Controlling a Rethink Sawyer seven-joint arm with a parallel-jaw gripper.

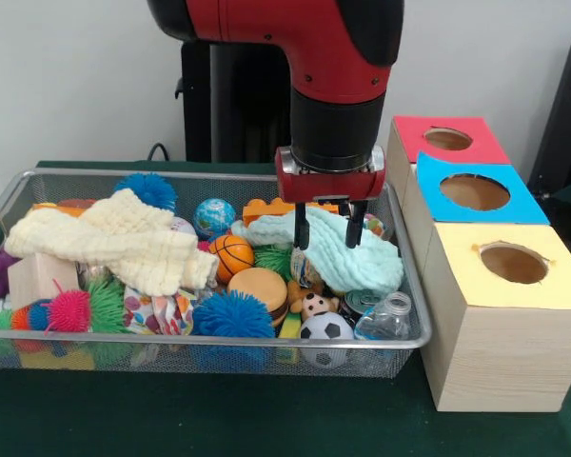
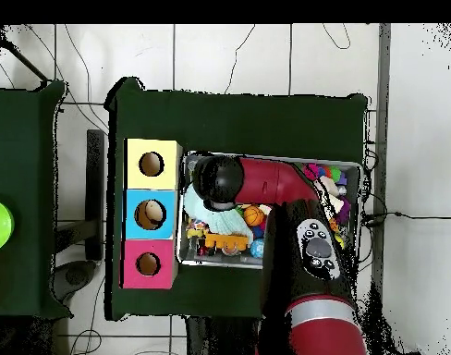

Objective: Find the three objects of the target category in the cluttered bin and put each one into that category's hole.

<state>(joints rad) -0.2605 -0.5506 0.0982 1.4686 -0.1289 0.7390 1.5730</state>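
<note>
The silver wire-mesh bin is full of toys; it also shows in the overhead view. My gripper hangs over the bin's right part, open and empty, its fingertips just above a light blue cloth. A small brown-and-white animal figure lies in front of that cloth, near the bin's front rim. No yellow duck shows. In the overhead view the arm hides the gripper.
Three boxes with holes stand beside the bin: red, blue, yellow. A cream cloth covers the bin's left. Basketball, soccer ball, blue spiky ball and toy burger crowd the middle; a bottle is in the front right corner.
</note>
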